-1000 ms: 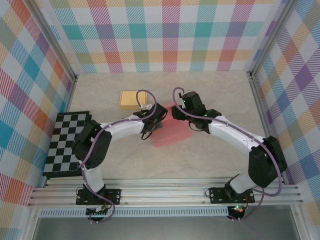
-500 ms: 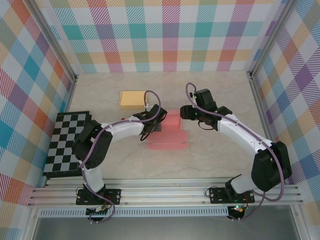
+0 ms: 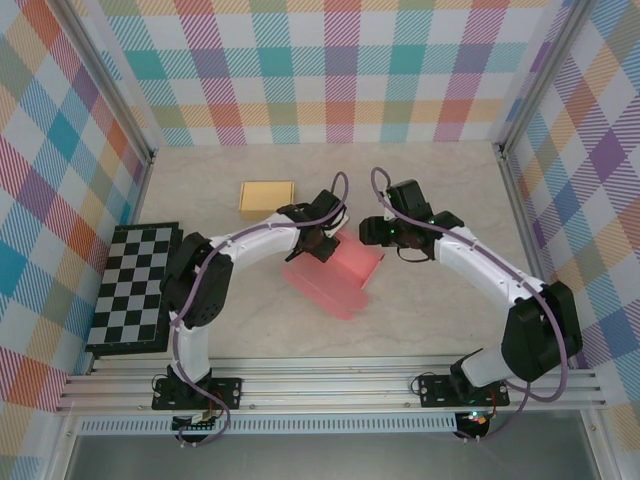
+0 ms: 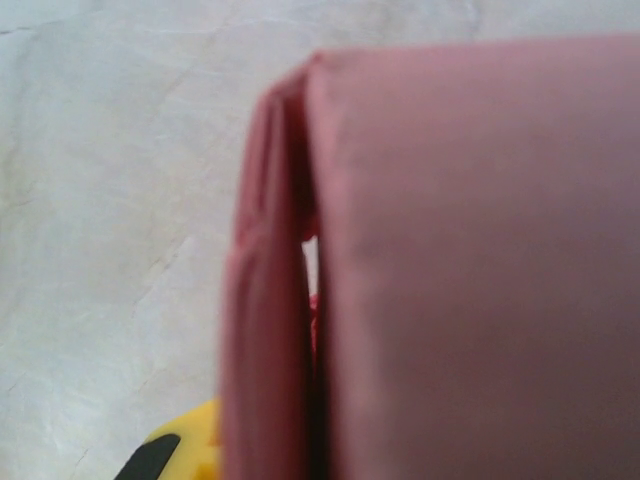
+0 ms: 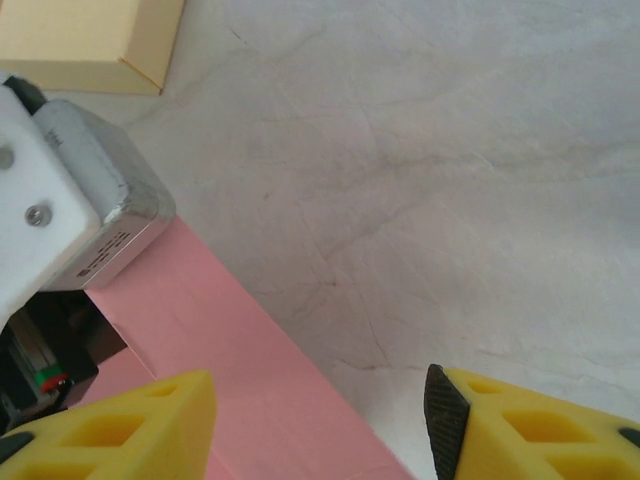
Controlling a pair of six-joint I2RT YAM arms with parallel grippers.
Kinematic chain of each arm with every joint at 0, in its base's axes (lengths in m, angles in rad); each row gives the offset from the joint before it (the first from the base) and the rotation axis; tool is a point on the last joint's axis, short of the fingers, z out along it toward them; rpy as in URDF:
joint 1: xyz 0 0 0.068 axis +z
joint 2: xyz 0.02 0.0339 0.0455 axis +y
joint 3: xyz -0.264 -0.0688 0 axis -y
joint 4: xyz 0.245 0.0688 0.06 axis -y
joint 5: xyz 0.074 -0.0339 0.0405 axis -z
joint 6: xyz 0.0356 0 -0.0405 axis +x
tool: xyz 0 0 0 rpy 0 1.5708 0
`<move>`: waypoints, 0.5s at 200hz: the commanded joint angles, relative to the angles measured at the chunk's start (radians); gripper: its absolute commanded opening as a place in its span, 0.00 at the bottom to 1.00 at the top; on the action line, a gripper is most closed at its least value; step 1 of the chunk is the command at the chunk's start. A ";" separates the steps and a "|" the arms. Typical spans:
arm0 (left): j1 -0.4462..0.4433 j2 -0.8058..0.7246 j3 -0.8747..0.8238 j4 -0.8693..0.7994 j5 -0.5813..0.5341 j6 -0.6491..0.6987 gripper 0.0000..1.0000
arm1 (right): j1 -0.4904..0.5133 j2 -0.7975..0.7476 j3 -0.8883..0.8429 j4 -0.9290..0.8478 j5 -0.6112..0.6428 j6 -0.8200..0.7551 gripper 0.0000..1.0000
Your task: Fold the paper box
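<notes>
Pale marbled worktop (image 3: 440,300) under plaid walls, with the pink paper box (image 3: 335,280) lying skewed at its middle, half formed. My left gripper (image 3: 322,243) is pinched tight on the box's far panel. I'd hold that firm as an anchor while the right gripper (image 3: 372,232), jaws parted and empty, goes in low on the neighbouring flap and presses along the crease, not across it. Left arm reaches forward and inward, forearm diagonal. Right arm arcs in from its side, wrist turned toward the box.
</notes>
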State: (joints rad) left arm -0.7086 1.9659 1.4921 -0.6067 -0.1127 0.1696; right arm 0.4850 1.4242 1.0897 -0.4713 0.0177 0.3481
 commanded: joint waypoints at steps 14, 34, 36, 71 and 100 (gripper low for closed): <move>0.009 0.050 0.071 -0.245 0.067 0.196 0.00 | -0.025 -0.120 -0.067 -0.045 0.055 0.026 0.60; 0.009 0.058 0.102 -0.286 0.060 0.238 0.00 | -0.034 -0.175 -0.094 -0.052 0.077 0.034 0.61; 0.009 0.059 0.106 -0.291 0.057 0.242 0.00 | -0.035 -0.181 -0.096 -0.052 0.078 0.034 0.61; -0.002 0.118 0.184 -0.407 0.009 0.320 0.05 | -0.042 -0.251 -0.143 -0.059 0.083 0.049 0.62; -0.026 0.191 0.246 -0.487 -0.095 0.364 0.08 | -0.043 -0.286 -0.177 -0.055 0.091 0.058 0.62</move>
State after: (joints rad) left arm -0.7162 2.0956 1.6886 -0.9627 -0.1169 0.4591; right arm 0.4488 1.1687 0.9421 -0.5152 0.0940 0.3836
